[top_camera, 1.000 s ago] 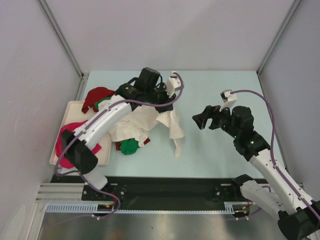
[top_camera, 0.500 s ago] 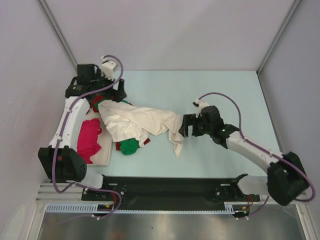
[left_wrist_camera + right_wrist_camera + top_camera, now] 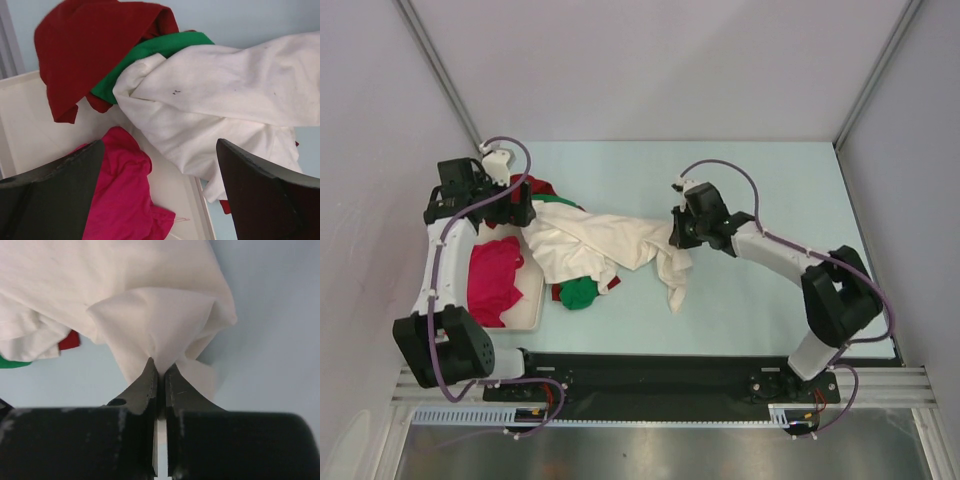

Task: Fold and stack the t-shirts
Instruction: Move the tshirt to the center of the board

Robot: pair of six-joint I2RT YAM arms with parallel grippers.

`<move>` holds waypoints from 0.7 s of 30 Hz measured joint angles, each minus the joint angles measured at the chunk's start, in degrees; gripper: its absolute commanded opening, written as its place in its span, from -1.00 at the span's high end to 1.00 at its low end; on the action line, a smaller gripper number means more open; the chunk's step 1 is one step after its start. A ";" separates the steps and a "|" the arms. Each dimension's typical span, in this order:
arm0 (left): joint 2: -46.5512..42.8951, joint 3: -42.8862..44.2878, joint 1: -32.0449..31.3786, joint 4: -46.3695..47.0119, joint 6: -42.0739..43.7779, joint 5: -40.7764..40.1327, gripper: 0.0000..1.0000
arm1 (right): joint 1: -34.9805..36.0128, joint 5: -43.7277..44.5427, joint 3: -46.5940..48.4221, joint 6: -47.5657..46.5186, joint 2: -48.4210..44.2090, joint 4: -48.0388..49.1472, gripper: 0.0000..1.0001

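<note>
A cream-white t-shirt lies crumpled across the table's left middle, over a green t-shirt and a dark red t-shirt. My right gripper is shut on a fold at the cream-white shirt's right edge, and the right wrist view shows the cloth pinched at the tips of the gripper. A magenta t-shirt lies in the white tray. My left gripper hangs open above the tray's far end, holding nothing. Its wrist view shows the gripper over the red, green, cream-white and magenta shirts.
The tray's rim sits at the table's left edge, against the side wall. Pale blue tabletop spreads behind and to the right of the shirts. A black rail runs along the near edge.
My right gripper reached left to the cream-white shirt's right edge and shut on it. My left arm let go of the shirt, swung back left over the tray and stands open.
</note>
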 measured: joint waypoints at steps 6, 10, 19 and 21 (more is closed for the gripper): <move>-3.67 0.33 -0.04 0.39 0.42 0.15 -1.00 | -0.48 0.11 8.48 -3.37 -17.49 -3.74 1.00; -3.61 0.50 -0.04 0.81 0.39 0.59 -1.00 | -2.89 1.05 15.32 -5.31 -32.24 -1.27 1.00; 0.24 -0.37 -5.42 3.28 3.04 -4.50 -1.00 | -13.00 7.80 19.37 -7.78 -42.40 0.68 1.00; 2.03 -1.53 -8.90 4.48 4.48 -7.26 -1.00 | -14.69 8.61 17.84 -7.85 -40.26 -0.87 1.00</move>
